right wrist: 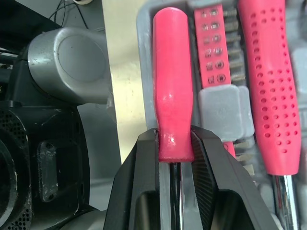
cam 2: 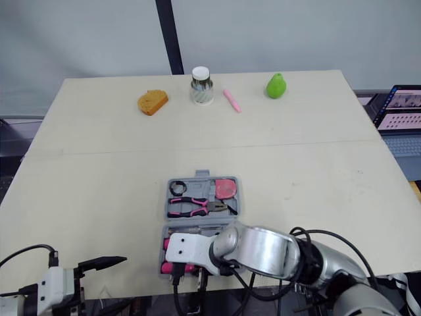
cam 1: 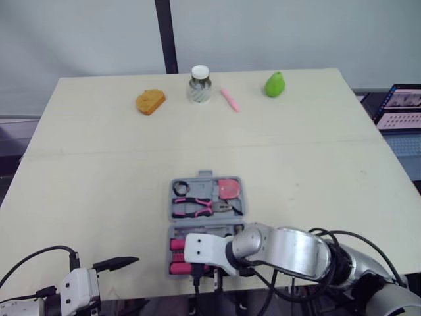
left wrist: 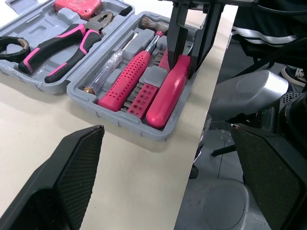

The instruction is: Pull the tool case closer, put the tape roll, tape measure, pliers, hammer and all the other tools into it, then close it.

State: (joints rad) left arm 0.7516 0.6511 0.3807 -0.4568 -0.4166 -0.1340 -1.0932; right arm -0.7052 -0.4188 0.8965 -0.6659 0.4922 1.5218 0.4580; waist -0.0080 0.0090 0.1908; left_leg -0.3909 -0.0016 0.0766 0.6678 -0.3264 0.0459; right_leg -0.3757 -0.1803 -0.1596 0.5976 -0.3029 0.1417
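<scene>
The grey tool case (cam 1: 172, 217) lies open at the table's front edge. Its far half holds the black tape roll (cam 1: 181, 188), the pink-handled pliers (cam 1: 196, 207) and the pink tape measure (cam 1: 229, 189). In the near half lie a dotted pink hammer (left wrist: 127, 79), a bit holder (left wrist: 144, 93) and the smooth pink screwdriver handle (right wrist: 170, 86) in the slot nearest the edge. My right gripper (right wrist: 175, 143) is shut on that handle, also seen from the left wrist as black fingers (left wrist: 178, 36) straddling it. Left of the case, at the front edge, my left gripper (cam 1: 118, 263) is open and holds nothing.
Along the table's far edge stand an orange sponge-like piece (cam 1: 150, 101), a white-lidded jar (cam 1: 200, 84), a pink marker (cam 1: 229, 99) and a green pear (cam 1: 275, 84). A laptop (cam 1: 401, 108) sits off the table to the right. The case's near side is a little back from the table edge (left wrist: 206, 110).
</scene>
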